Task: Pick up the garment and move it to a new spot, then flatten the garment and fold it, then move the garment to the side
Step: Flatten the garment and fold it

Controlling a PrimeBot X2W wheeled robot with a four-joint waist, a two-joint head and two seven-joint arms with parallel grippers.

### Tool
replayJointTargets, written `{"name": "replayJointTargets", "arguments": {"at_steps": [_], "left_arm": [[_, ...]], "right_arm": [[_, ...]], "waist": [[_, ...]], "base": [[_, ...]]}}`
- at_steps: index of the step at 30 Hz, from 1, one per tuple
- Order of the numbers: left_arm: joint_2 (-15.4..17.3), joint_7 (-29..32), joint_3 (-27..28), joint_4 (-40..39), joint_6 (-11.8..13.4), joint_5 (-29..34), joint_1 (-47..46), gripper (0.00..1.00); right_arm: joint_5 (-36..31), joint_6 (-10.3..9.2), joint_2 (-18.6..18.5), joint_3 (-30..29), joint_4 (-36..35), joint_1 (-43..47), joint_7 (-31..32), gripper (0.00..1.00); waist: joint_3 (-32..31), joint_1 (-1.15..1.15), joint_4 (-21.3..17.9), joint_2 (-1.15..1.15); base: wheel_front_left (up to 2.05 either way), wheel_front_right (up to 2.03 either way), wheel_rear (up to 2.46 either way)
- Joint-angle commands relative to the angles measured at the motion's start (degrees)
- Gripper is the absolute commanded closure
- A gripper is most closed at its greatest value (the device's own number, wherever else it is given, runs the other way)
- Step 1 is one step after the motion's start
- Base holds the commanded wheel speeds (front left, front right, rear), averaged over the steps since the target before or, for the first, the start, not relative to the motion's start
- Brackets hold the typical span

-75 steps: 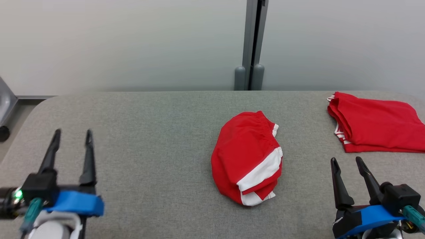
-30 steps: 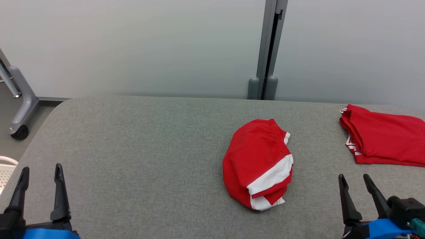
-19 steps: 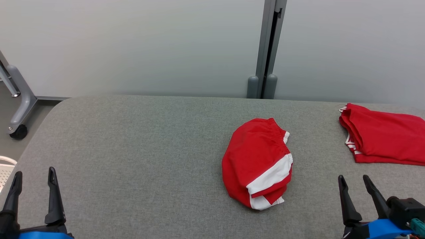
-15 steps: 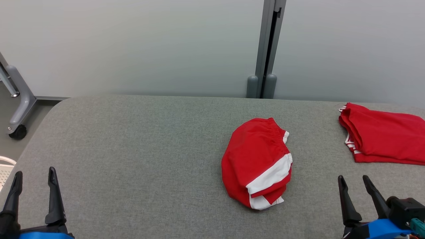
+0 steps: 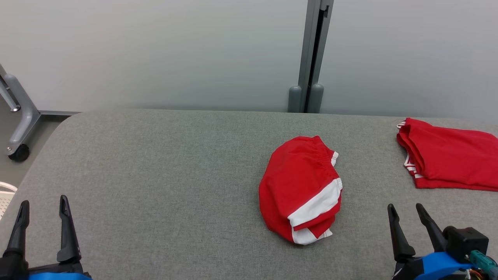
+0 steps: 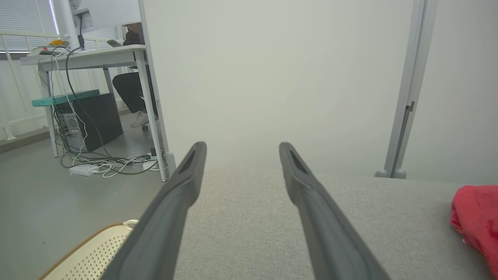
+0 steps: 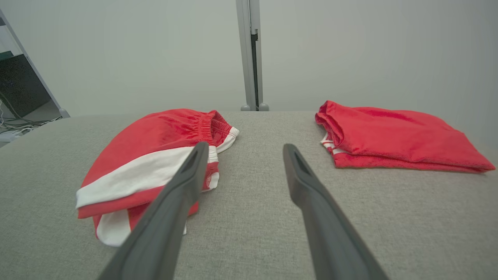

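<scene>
The garment (image 5: 299, 188) is a pair of red shorts with white bands, bunched into a rounded heap right of the middle of the grey padded table (image 5: 155, 163); it also shows as the garment (image 7: 155, 155) and at the edge as the garment (image 6: 476, 221). My left gripper (image 5: 43, 204) hangs open at the table's near left corner, far from it. My right gripper (image 5: 404, 208) stands open near the front edge, a short way right of the heap. Through the left gripper (image 6: 239, 146) and right gripper (image 7: 243, 146) I see bare fabric between the fingers.
A second red garment (image 5: 447, 159), folded flat, lies at the table's far right, also seen as the folded garment (image 7: 393, 136). A grey post (image 5: 309, 58) stands behind the table. A wheeled frame leg (image 5: 17, 116) and a white perforated basket (image 6: 93, 256) are off the left edge. A person's legs (image 6: 130, 93) are beyond a desk.
The head camera has tilted slightly, shifting the whole picture. My left gripper drew back toward the near left corner; the right one edged a little left. The garment lies unmoved.
</scene>
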Motion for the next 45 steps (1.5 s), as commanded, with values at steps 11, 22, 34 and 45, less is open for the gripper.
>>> {"name": "replayJointTargets", "arguments": {"at_steps": [11,22,34,45], "left_arm": [[-3.74,-4.02,2.81,2.51,1.22,0.57,-3.11,0.00],[-4.83,-4.29,5.96,0.40,0.33,2.39,-1.89,0.00],[-4.84,-3.42,3.39,1.91,-3.11,3.37,-2.75,0.00],[-4.46,-2.36,0.16,4.20,-6.28,2.71,-6.38,0.00]], "right_arm": [[0.35,0.01,-0.11,0.28,3.64,-3.25,-1.80,0.00],[0.24,0.01,-0.11,0.83,6.22,-4.26,-2.32,0.00],[-2.02,0.01,-0.25,3.86,13.23,-14.14,0.29,0.00],[-0.07,0.01,-2.30,5.27,28.67,-24.92,1.28,0.00]], "waist": [[0.48,0.00,1.10,0.00],[0.80,0.00,1.25,0.00],[3.18,0.00,2.59,0.00],[6.68,0.00,5.33,0.00]], "base": [[0.00,0.00,0.00],[0.00,0.00,0.00],[0.00,0.00,0.00],[0.00,0.00,0.00]]}}
